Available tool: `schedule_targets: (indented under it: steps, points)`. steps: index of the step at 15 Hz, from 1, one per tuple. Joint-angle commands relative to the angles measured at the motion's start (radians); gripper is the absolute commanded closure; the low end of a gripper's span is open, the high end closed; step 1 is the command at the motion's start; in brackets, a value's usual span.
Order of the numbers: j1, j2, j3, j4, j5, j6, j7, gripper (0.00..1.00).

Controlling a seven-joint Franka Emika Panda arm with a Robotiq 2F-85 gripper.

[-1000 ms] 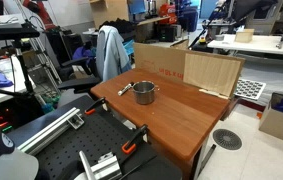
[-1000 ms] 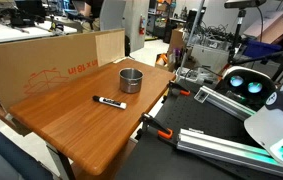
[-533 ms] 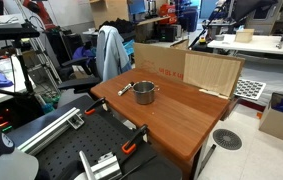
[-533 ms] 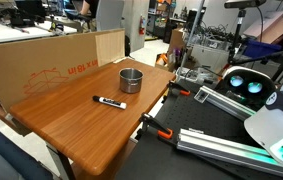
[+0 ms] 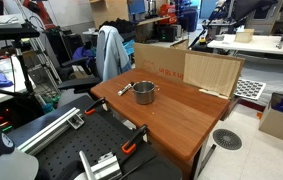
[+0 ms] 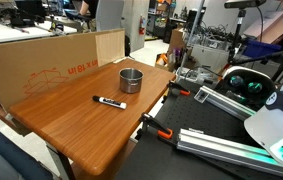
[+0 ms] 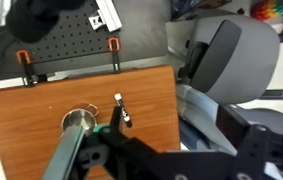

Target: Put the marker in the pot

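The small silver-grey pot (image 5: pixel 145 93) stands on the wooden table (image 5: pixel 181 115), near the middle of its length; it also shows in the other exterior view (image 6: pixel 130 80) and in the wrist view (image 7: pixel 78 121). The slender marker (image 6: pixel 107 102) lies flat on the table beside the pot, apart from it, and shows in the wrist view (image 7: pixel 122 110) and faintly in an exterior view (image 5: pixel 124 90). My gripper (image 7: pixel 176 150) shows only in the wrist view, as dark fingers at the bottom. It is high above the table's edge, jaws wide apart with nothing between them.
A cardboard sheet (image 6: pixel 41 60) stands along the table's back edge. Orange clamps (image 7: pixel 23 57) grip the black perforated board's edge. A chair with a jacket (image 5: pixel 109 50) stands behind the table. A round dark disc with holes (image 5: pixel 227 139) lies on the floor.
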Motion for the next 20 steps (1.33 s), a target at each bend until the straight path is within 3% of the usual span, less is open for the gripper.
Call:
schedule_targets:
  steps: [1, 8, 15, 20]
  points:
    - [-0.004, 0.050, 0.016, -0.018, -0.056, 0.066, -0.035, 0.00]
    - [0.016, 0.213, 0.036, -0.101, -0.154, 0.360, -0.051, 0.00]
    - [0.020, 0.413, -0.001, -0.107, -0.124, 0.648, -0.132, 0.00]
    - [0.022, 0.575, -0.018, -0.053, -0.140, 0.683, -0.143, 0.00]
